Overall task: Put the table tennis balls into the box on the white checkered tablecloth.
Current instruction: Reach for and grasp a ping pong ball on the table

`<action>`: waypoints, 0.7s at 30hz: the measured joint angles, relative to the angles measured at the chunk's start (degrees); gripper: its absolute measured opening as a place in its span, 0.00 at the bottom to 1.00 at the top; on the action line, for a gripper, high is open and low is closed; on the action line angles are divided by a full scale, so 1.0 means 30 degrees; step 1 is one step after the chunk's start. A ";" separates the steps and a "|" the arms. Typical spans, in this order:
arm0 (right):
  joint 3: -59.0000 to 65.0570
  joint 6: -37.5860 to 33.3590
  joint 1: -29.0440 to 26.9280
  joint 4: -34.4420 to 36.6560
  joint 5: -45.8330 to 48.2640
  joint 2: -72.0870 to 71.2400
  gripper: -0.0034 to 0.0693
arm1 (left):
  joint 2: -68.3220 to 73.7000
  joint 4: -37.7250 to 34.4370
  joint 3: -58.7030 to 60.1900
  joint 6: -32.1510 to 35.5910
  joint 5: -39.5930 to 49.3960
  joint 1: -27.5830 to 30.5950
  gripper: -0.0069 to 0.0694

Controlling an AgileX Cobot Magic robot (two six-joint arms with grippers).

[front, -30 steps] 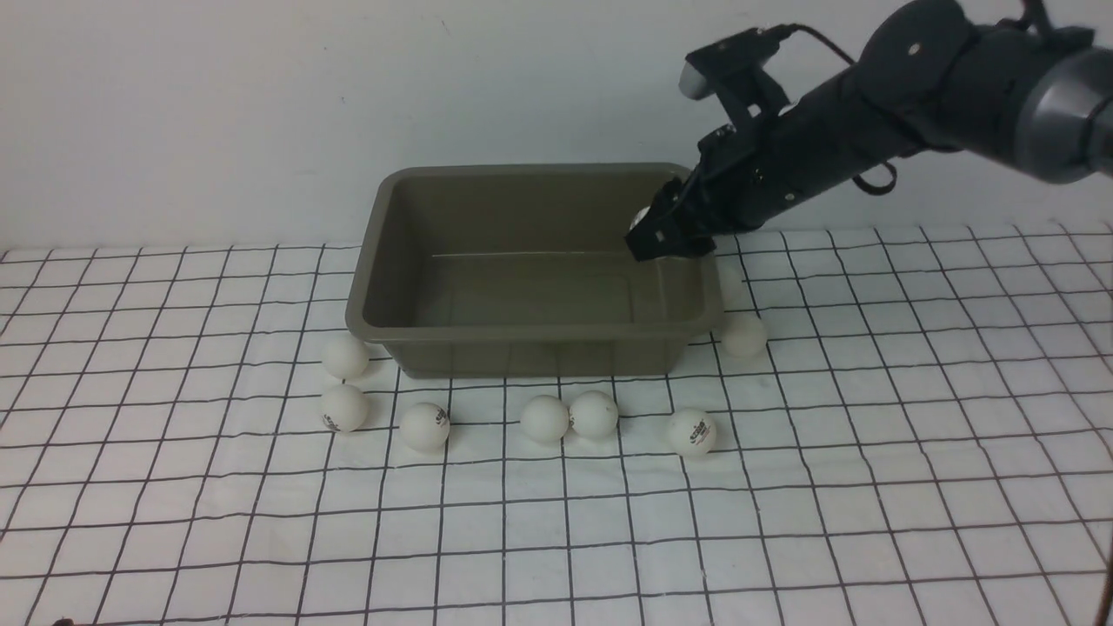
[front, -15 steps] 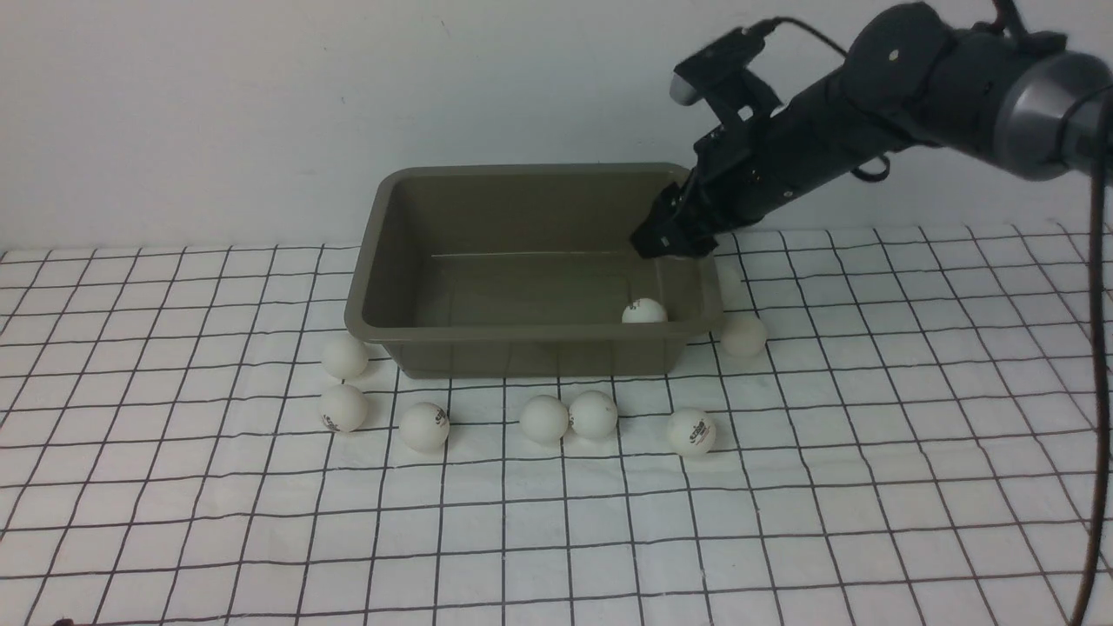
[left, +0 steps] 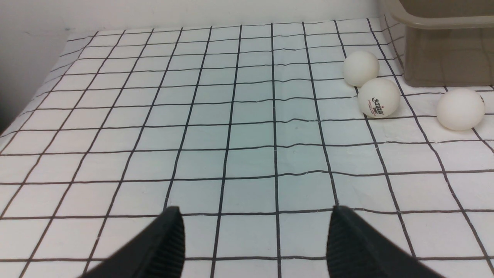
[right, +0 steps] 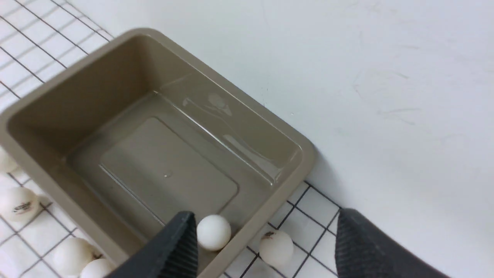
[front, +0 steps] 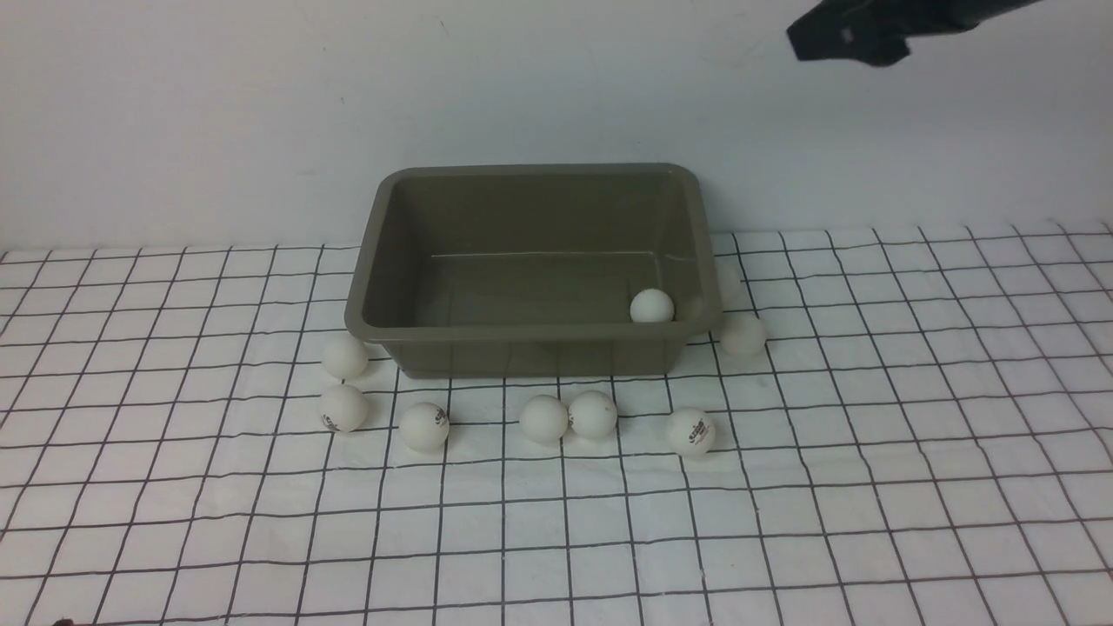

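Table tennis balls (front: 544, 419) are the job here, and I judge it barely begun. The white checkered tablecloth (front: 869, 487) covers the whole work surface, slightly wrinkled. The box (front: 530, 331) stands upright on it, toward the far side and about centre, close to the wall. The right fingers (right: 177, 247) hang high above the box's right end, spread apart with nothing between them. In the front view only a dark tip shows at the top right. The left fingers (left: 162, 247) are also apart and empty, low over bare cloth off to the left, with three balls and a box corner ahead of them. A single ball (front: 652, 306) lies inside the box, in its near right corner. Eight lie outside on the cloth: two by the near left corner, four in a loose row along the near side, and two along the box's right side. By my count that makes one delivered and eight left to fetch.
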 joint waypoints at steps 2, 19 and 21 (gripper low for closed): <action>0.0000 0.0517 -0.0334 0.0000 0.0737 -0.0705 0.63 | 0.0000 0.0000 0.0000 0.0000 0.0000 0.0000 0.68; 0.2301 0.7161 -0.0698 -0.1462 0.5407 -0.4616 0.56 | 0.0000 0.0000 0.0000 0.0000 0.0000 0.0000 0.68; 0.4575 0.6937 -0.0698 -0.1256 0.5388 -0.4595 0.56 | 0.0000 0.0000 0.0000 0.0000 0.0000 0.0000 0.68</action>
